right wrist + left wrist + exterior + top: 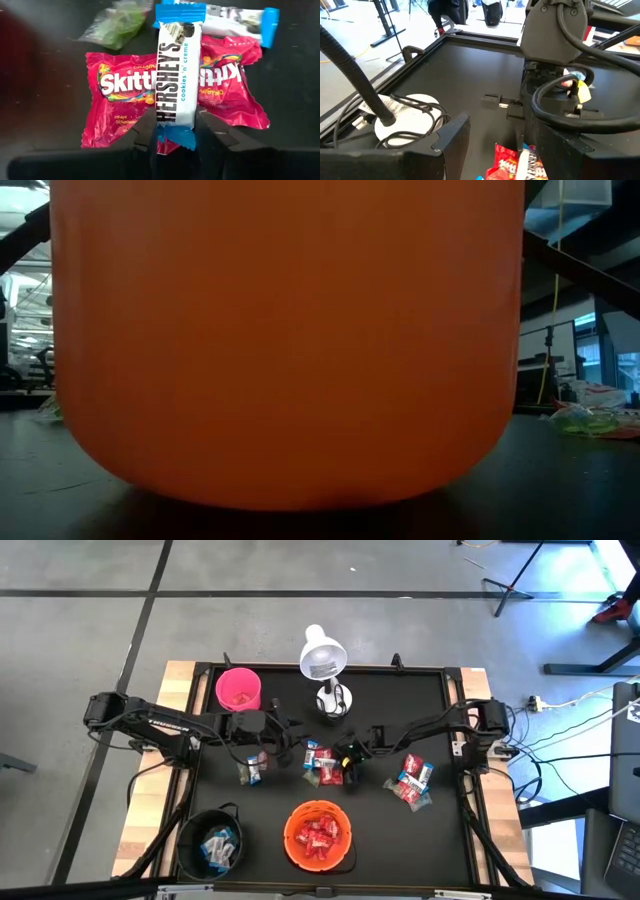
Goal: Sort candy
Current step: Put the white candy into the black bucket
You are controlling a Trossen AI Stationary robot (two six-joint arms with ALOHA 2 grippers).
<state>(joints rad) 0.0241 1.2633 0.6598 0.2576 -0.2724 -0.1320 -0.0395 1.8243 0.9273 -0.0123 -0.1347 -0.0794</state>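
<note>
Pinching a white-and-blue Hershey's bar (175,75) over a red Skittles packet (120,95), right hand (172,132); left hand spread

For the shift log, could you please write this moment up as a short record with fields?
right gripper: fingers on either side of a Hershey's bar lying across a red Skittles pack
left gripper: open, over the mat near the lamp
orange bowl: red candy
black bowl: blue-and-white candy
pink cup: back left
loose candy pile: right of centre
</note>
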